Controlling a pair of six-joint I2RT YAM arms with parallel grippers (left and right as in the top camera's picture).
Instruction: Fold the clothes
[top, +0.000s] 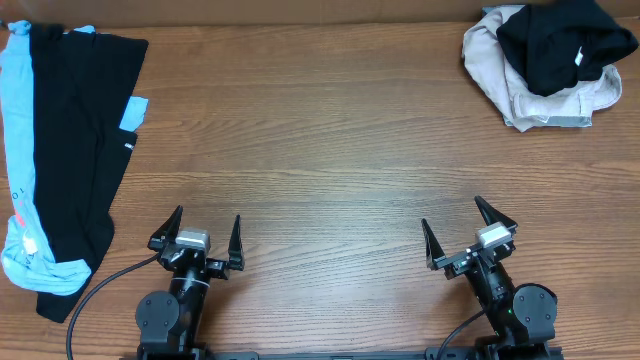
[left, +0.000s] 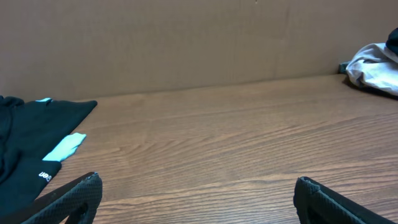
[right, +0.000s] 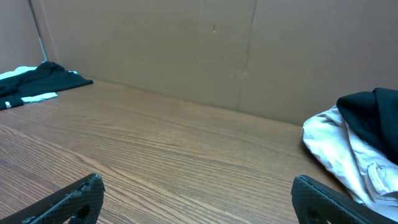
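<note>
Showing the clothes, limp matte black fabric in a long flat strip, lying well left of the left gripper, overlapping a light blue shirt. Holding both claws wide apart and empty, right gripper included; judging folding as not yet begun, every crease remaining.

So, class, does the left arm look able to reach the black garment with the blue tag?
Probably yes: the left pincer is open and empty, and nothing lies between it and the black garment off to its left.
</note>
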